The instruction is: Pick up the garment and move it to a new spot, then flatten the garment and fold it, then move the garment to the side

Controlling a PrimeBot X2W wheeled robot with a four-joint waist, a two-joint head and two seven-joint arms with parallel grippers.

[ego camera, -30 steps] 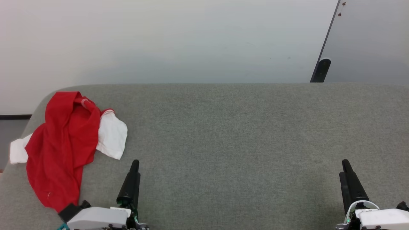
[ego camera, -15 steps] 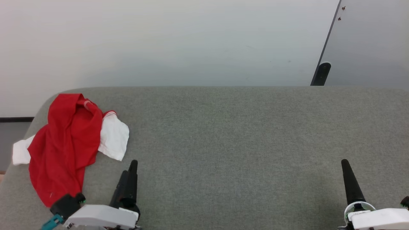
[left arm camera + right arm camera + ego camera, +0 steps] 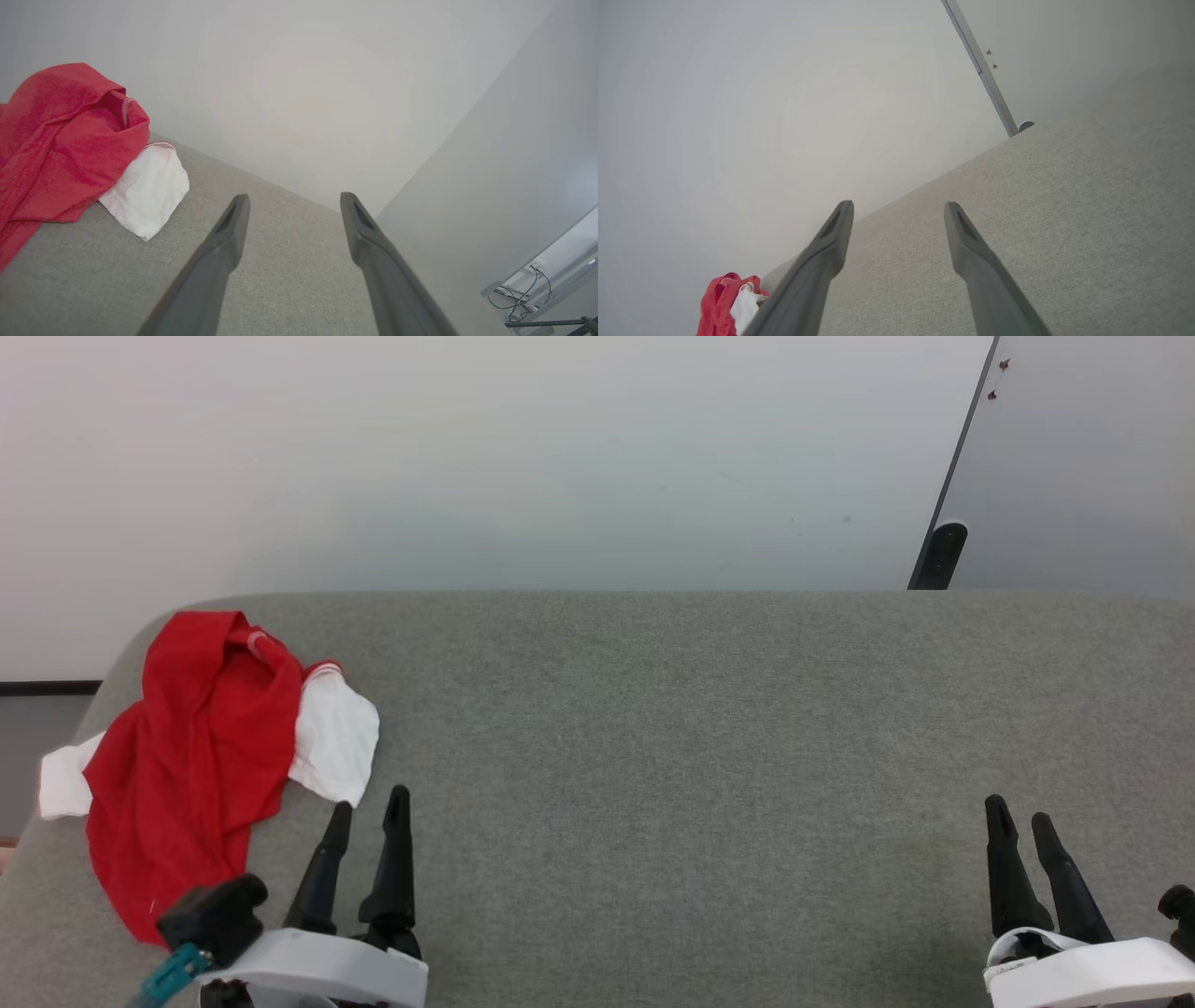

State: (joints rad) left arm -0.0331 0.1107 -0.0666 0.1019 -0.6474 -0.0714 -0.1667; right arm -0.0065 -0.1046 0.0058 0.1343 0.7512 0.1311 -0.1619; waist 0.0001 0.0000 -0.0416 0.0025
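Red and crumpled, your garment (image 3: 187, 765), a cotton T-shirt with white short sleeves and red-and-white striped trim, lies in a heap at the far-left corner of the grey fabric-covered table (image 3: 653, 756). One white sleeve (image 3: 336, 747) spreads out on the heap's right side, toward the table's middle. The other white sleeve (image 3: 61, 784) pokes out on the left, by the table's rounded edge.

Your left pincer (image 3: 372, 800) is raised well above the table at the near-left, its two long dark fingers parted and released, gripping nothing. Its tips point forward, past the right of the nearer white sleeve, not touching it. From the left wrist you see the garment (image 3: 60, 149) up and to the left of the left pincer (image 3: 294, 198), with bare grey fabric between the fingers.

Your right pincer (image 3: 1018, 809) is at the near-right, well apart from the garment, also spread and released over bare table. From the right wrist, past the right pincer (image 3: 899, 205), the garment (image 3: 717, 303) shows as a small red-and-white bundle at the lower left.

Behind the table stands a plain pale wall (image 3: 467, 457), with a grey panel (image 3: 1092, 457) at the upper right.
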